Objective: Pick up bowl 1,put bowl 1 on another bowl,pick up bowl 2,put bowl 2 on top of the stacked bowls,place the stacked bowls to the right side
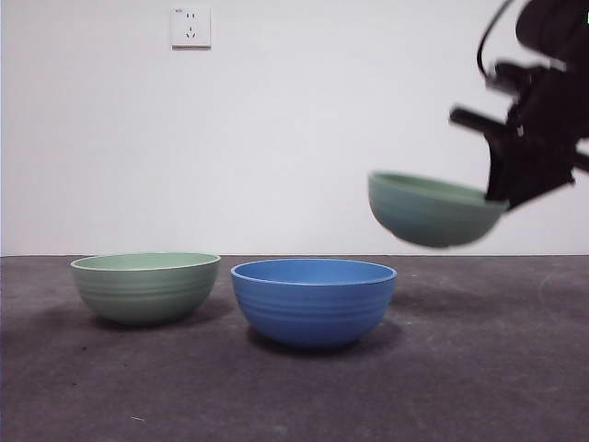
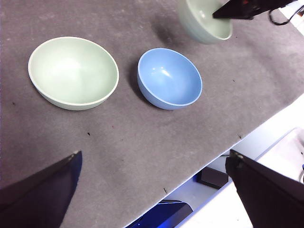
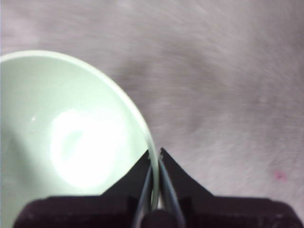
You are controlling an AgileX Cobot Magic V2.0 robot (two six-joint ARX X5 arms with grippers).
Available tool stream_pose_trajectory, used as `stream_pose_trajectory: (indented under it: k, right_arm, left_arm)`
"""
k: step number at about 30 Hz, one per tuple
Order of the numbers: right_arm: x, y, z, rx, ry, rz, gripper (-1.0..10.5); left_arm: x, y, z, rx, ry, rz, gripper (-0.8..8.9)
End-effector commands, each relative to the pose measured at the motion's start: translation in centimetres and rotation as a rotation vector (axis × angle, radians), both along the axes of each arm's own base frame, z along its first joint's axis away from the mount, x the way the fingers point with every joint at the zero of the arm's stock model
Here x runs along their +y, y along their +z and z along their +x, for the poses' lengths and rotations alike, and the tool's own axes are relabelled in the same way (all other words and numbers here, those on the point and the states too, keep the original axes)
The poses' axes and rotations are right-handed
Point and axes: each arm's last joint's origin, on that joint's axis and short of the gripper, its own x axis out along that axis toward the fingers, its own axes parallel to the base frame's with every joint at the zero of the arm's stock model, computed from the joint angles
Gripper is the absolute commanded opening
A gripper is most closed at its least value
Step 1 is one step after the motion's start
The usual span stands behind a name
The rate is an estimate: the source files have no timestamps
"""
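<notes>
1. Up in the air at the front view's right, the right gripper is pinching the rim of a round sage-green ribbed bowl, its two black jaws clamped with one inside and one outside the wall, as the right wrist view shows against that bowl.
2. That lifted green bowl is hanging clear of the dark grey felt-like table, tilted slightly, to the right of and higher than the round blue bowl with faint horizontal ribs.
3. Standing upright on the table, the blue bowl is sitting just beside a second sage-green ribbed bowl on its left, the two apart and not touching.
4. From high over the table, the left gripper is holding nothing, its jaws spread wide; its camera is showing the second green bowl, the blue bowl and the lifted bowl in a row.
5. On the pale wall behind, a white socket is showing.
</notes>
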Motion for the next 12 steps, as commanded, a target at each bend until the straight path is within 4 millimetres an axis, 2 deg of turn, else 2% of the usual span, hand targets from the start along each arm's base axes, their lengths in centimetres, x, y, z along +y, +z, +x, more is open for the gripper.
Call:
stream_pose_trajectory:
  k: [1,6,12]
  right_arm:
    - [1.5,1.4,-1.3,-0.035,0.088,-0.013,-0.1]
    - [4.8,2.5,-3.1,-0.064,0.207,-0.014,-0.1]
    - [8.4,1.3,-3.9,-0.048,0.279,-0.085,-0.1]
  left_arm:
    - [0.0,0.1,0.0,-0.003,0.004,0.0,5.86]
    - [0.0,0.1,0.0,-0.003,0.004,0.0,5.86]
    - [0.0,0.0,-0.1,0.004,0.004,0.001,5.86]
